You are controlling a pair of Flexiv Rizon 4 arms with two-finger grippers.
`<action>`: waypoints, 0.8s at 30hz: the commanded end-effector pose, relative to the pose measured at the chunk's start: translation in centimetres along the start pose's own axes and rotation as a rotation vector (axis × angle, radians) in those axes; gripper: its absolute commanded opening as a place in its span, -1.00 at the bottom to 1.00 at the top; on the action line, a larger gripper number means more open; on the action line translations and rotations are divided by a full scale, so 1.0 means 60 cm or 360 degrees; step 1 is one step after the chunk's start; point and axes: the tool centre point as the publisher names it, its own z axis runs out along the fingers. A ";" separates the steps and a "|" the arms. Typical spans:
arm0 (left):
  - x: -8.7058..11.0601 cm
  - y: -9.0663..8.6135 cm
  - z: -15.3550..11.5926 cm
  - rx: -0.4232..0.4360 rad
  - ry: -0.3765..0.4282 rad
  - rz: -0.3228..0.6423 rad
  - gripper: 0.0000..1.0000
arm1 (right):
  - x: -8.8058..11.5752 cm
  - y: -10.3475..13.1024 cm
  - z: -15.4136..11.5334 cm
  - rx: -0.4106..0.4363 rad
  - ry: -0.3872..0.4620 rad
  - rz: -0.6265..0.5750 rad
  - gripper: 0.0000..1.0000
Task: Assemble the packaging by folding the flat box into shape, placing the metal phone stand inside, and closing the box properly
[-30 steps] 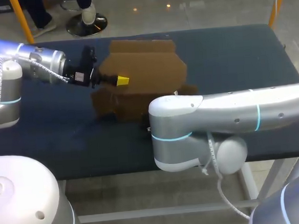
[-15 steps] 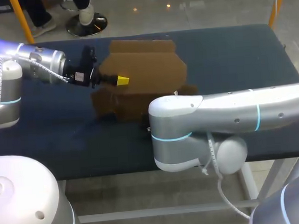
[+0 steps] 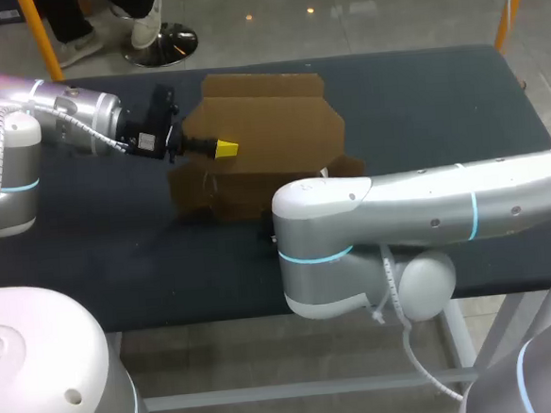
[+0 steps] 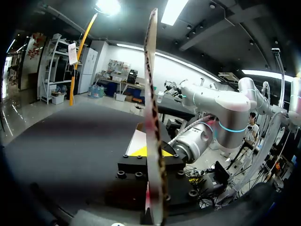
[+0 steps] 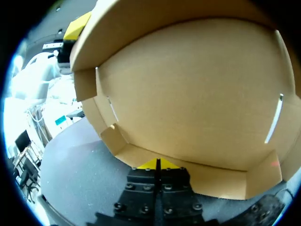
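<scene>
brown corrugated cardboard box (image 3: 270,131) half-folded on dark blue table (image 3: 439,110) | left gripper (image 3: 222,150) pinches its raised panel (image 4: 151,94) | right gripper (image 5: 157,164) pinches lower flap (image 5: 211,176) | risk: panel could crease off-score or slip free if pulled unevenly

Open table (image 3: 439,110) right of the box (image 3: 270,131); left gripper (image 3: 222,150) at its left edge, right arm (image 3: 418,211) across its near side.
</scene>
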 end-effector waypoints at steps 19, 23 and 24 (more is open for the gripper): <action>-0.001 0.005 0.001 -0.0006 0.0001 -0.0001 -1.00 | 0.050 0.027 -0.054 -0.0060 0.0023 -0.0112 -1.00; -0.001 0.005 0.001 -0.0006 0.0001 -0.0001 -1.00 | 0.056 0.030 -0.079 -0.0067 0.0049 -0.0117 -1.00; -0.001 0.005 0.001 -0.0006 0.0001 -0.0001 -1.00 | 0.056 0.031 -0.087 -0.0068 0.0063 -0.0116 -1.00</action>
